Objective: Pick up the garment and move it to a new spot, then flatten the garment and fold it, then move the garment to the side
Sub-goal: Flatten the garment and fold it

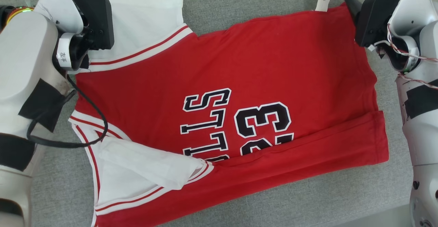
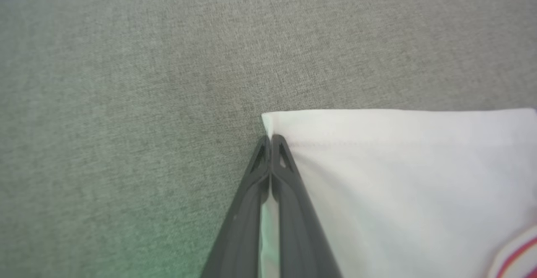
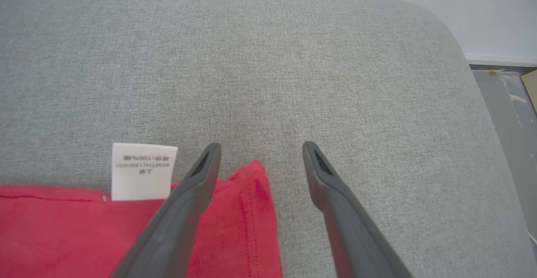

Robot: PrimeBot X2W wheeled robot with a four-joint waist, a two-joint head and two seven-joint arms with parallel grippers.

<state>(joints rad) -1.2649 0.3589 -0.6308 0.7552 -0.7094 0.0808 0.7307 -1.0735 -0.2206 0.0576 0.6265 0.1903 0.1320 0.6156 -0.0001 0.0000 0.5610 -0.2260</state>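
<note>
The garment (image 1: 260,66) is a red jersey with white sleeves and black lettering, spread flat on the grey cushion (image 1: 239,11), its near edge folded over in a red band. My left gripper (image 2: 270,139) is shut on the far corner of the white sleeve (image 2: 398,177), with white cloth pinched between the fingers. My right gripper (image 3: 261,152) stands open over the far right corner of the red hem (image 3: 251,194); its left finger (image 3: 197,185) lies over the cloth and its right finger (image 3: 327,185) over bare cushion. A white care label (image 3: 142,171) sticks out from the hem beside it.
Bare grey cushion (image 3: 268,60) stretches beyond both grippers. The cushion's rounded edge (image 3: 465,60) drops off at the right, with grey floor (image 3: 503,114) past it. Both pale forearms (image 1: 27,66) flank the jersey in the head view.
</note>
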